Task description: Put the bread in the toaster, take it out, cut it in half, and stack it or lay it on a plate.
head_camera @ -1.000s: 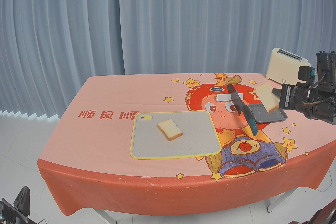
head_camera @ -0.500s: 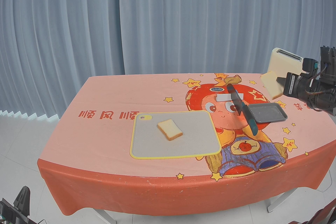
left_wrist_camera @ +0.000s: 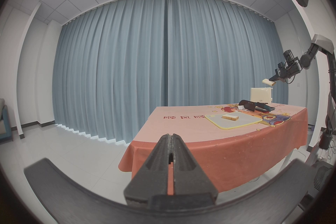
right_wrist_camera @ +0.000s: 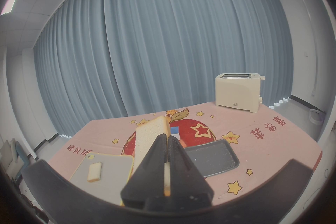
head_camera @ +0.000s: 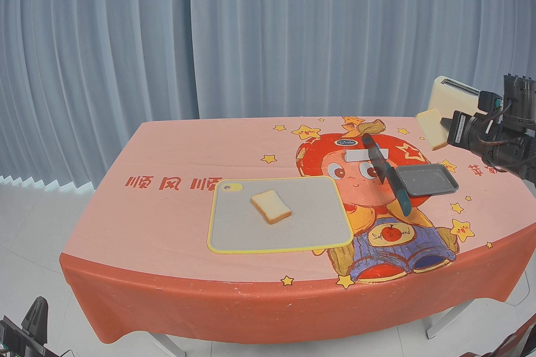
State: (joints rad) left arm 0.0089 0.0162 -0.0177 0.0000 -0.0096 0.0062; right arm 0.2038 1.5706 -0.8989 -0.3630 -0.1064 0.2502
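My right gripper (head_camera: 446,128) is shut on a slice of bread (head_camera: 431,128), held in the air at the table's far right, in front of the cream toaster (head_camera: 453,99). From the right wrist, that bread (right_wrist_camera: 148,137) stands on edge between my fingers, with the toaster (right_wrist_camera: 238,91) further off. A second, smaller piece of bread (head_camera: 271,206) lies on the grey cutting board (head_camera: 312,218). A grey rectangular plate (head_camera: 427,179) sits below the held slice, and a knife (head_camera: 391,177) with a teal handle rests beside it. My left gripper (left_wrist_camera: 170,151) is shut, low and well away from the table.
A small white block (head_camera: 357,155) lies behind the knife. The orange tablecloth (head_camera: 167,218) covers the table, bare at its left end. Blue curtains hang close behind the table's far edge.
My right gripper has lifted the bread from just above the grey plate, up and back toward the toaster. The left arm has not moved.
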